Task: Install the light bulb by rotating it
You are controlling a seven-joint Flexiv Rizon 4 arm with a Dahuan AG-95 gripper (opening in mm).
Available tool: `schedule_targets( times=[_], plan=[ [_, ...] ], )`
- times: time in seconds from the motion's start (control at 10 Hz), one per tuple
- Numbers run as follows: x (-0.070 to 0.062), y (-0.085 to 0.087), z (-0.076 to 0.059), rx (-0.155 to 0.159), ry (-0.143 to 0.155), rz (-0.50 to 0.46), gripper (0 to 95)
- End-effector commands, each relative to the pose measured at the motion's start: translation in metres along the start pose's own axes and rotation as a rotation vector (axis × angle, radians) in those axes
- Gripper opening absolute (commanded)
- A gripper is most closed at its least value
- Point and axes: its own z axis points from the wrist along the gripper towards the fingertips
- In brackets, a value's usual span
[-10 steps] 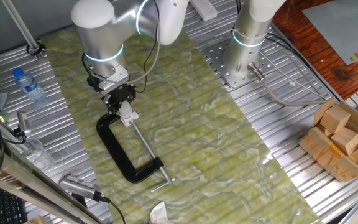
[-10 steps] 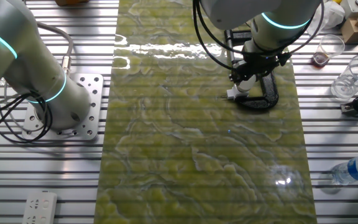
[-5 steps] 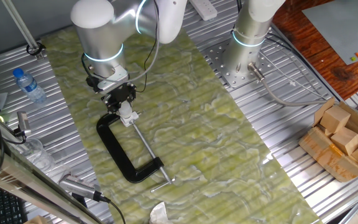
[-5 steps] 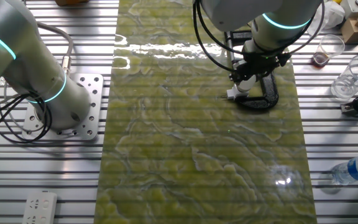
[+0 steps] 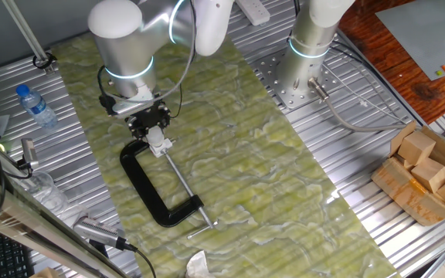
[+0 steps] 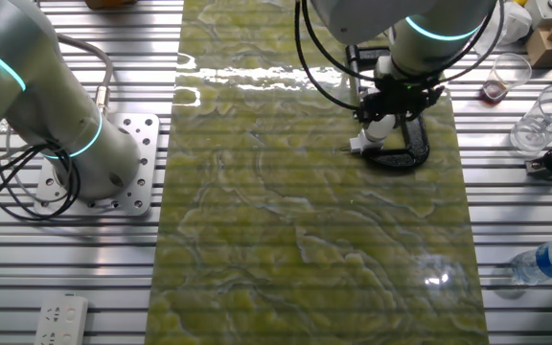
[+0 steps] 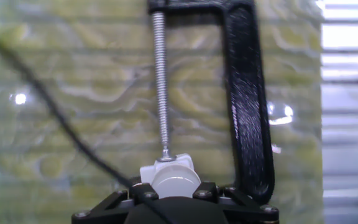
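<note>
My hand (image 5: 154, 131) grips the light bulb (image 7: 175, 181); my fingers leave most of its globe in view.

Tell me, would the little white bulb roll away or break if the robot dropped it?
Probably both. The bulb looks round and smooth, so it would likely roll on the flat mat. It looks small and thin, so likely light and fragile. The gripper seems closed around it.

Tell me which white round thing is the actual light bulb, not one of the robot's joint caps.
The small matte light bulb between the fingers, at the C-clamp screw's tip; the joint cap is far larger and glossy.
</note>
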Motion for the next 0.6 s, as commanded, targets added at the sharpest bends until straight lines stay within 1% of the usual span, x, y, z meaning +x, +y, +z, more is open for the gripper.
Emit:
schedule_targets(
  times=[0.1,0.2,0.3,0.6],
  plan=[
    [0.0022,-0.0005,-0.0001,-0.007,0.012,0.356,0.0],
    [0.0031,-0.0004,-0.0007,-0.017,0.015,0.482,0.0],
    [0.0032,-0.0003,-0.0007,-0.021,0.015,0.526,0.0],
    [0.0034,0.0,-0.0005,-0.051,0.013,0.772,0.0]
  ],
)
